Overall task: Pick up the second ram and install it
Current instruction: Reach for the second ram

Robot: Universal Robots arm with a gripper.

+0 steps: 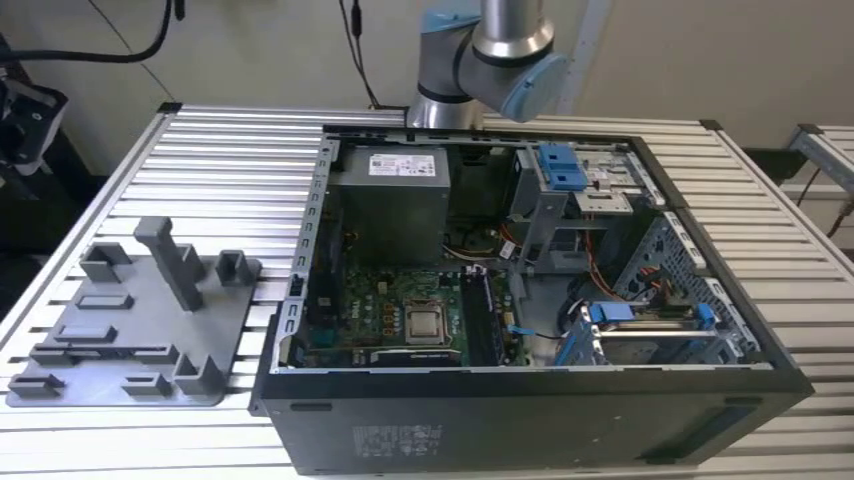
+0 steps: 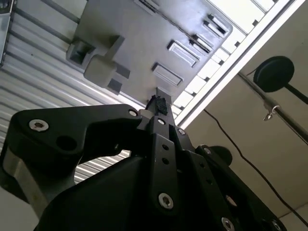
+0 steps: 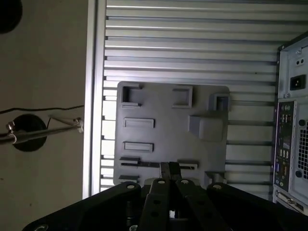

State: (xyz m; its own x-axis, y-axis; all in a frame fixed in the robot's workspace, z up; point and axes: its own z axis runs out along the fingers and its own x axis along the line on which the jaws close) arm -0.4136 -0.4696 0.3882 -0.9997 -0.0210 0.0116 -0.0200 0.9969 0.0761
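Note:
My gripper (image 3: 169,166) hangs high above the grey fixture tray (image 3: 163,130), fingers pressed together with nothing showing between them. A thin dark strip, apparently the second ram (image 3: 139,164) on its edge, sits in the tray's long slot, and the fingertips line up with its middle. In the second wrist view the gripper (image 2: 158,103) points at the tray (image 2: 144,43) from well above it. In the exterior view the tray (image 1: 134,320) lies at the left of the open computer case (image 1: 534,400), with the dark strip (image 1: 114,351) near its front.
Inside the case lie the motherboard (image 1: 387,310) with the silver processor (image 1: 427,323), dark memory slots (image 1: 483,315) beside it, a power supply (image 1: 390,195) and blue-tabbed drive bays (image 1: 567,170). The arm's elbow (image 1: 487,60) rises behind the case. A slatted metal table (image 1: 227,170) carries everything.

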